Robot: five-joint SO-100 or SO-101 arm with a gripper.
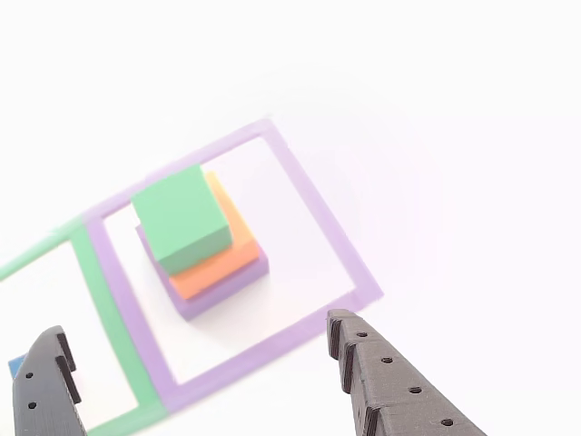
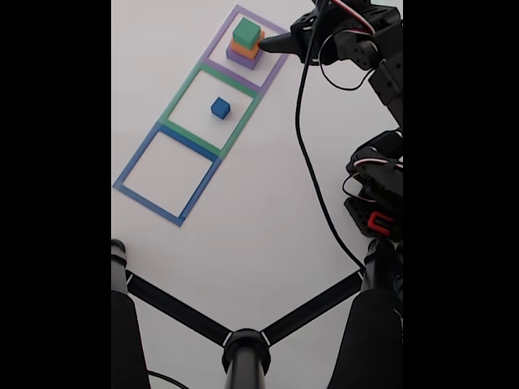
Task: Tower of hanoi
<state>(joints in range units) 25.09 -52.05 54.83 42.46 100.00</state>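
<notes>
Inside the purple square outline (image 1: 318, 227) the stack stands with the green block (image 1: 179, 218) on the orange block (image 1: 218, 259), which rests on the purple block (image 1: 222, 286). My gripper (image 1: 195, 325) is open just in front of the stack, with one dark finger (image 1: 45, 381) at the left and the other at the right, nothing between them. A sliver of the blue block (image 1: 15, 367) peeks out beside the left finger. In the fixed view the gripper (image 2: 272, 44) sits right of the stack (image 2: 245, 42), and the blue block (image 2: 220, 108) lies alone in the green outline (image 2: 174, 105).
The blue outline (image 2: 130, 174) lies nearest the camera with nothing in it. A black cable (image 2: 304, 121) runs down the white table beside the arm's body (image 2: 377, 186). Black stand legs (image 2: 243, 348) cross the near edge.
</notes>
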